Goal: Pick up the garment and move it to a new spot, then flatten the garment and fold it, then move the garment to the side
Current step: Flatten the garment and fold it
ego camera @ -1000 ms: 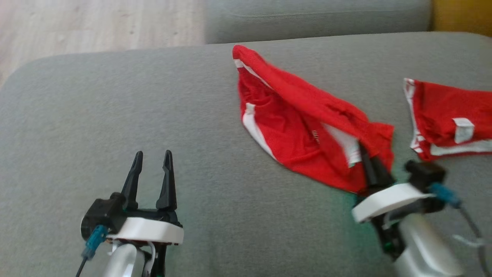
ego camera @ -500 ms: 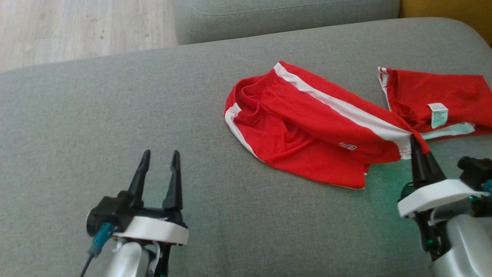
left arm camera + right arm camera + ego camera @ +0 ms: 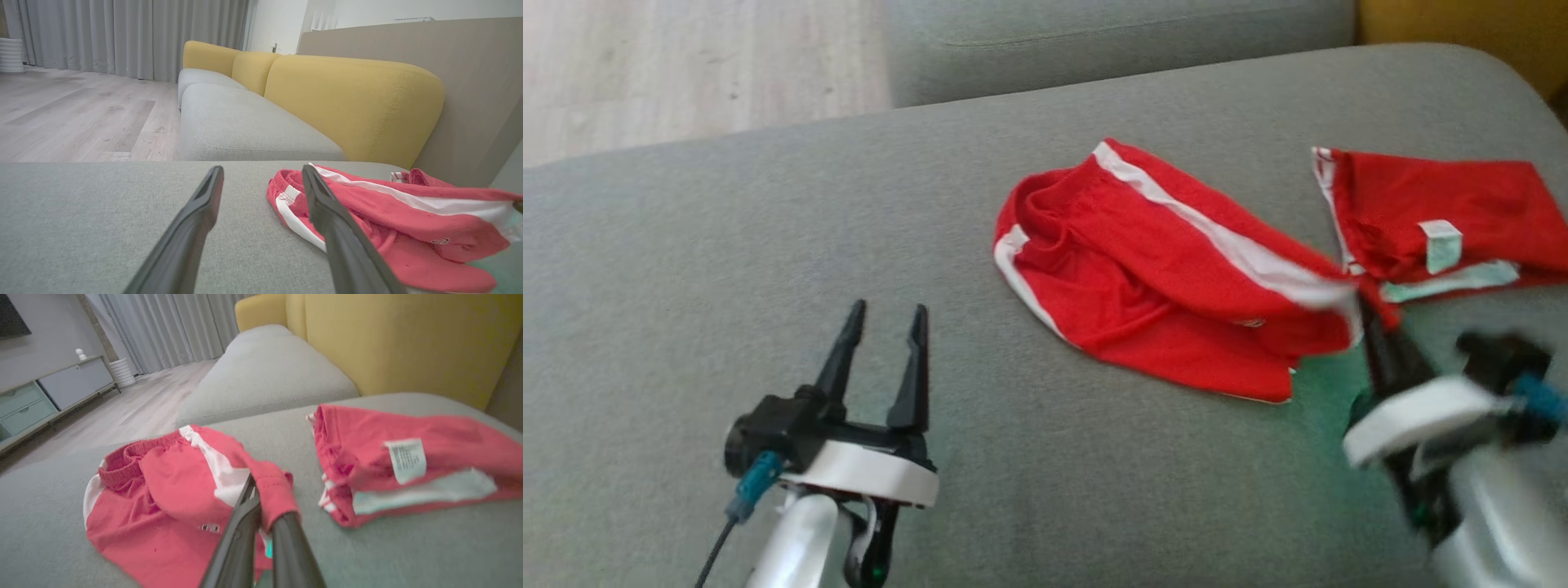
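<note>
The wide grey fabric sofa seat cushion [image 3: 768,245] takes up most of the head view, with a yellow upholstered backrest [image 3: 351,102] along its far-right edge and pale wooden flooring [image 3: 686,73] beyond its far-left corner. On the cushion's middle, a little to the right, lie the red sports shorts with white side stripes [image 3: 1152,286] – the garment of the task. They are crumpled, with the elastic waistband bunched toward the cushion's centre. A second red garment, folded, with a white care label showing [image 3: 1445,196], sits near the cushion's right edge, just beside the shorts but apart from them.

The right gripper [image 3: 1370,327], blurred in the head view, stands over the cushion's near-right part. Its two dark fingers are pressed together on a fold of the shorts' hem [image 3: 271,486], and that corner is raised off the cushion while the rest of the cloth rests on it. The left gripper [image 3: 889,309] hovers over the cushion's near-left part with its fingers spread wide and nothing between them, well apart from the shorts.

This looks like the first step – picking up and relocating the garment. Only one corner is lifted, so the next move probably calls for carrying the pinched hem toward the cushion's bare middle, clear of the folded garment. After the cloth is let down there, the free left gripper can help spread it flat
</note>
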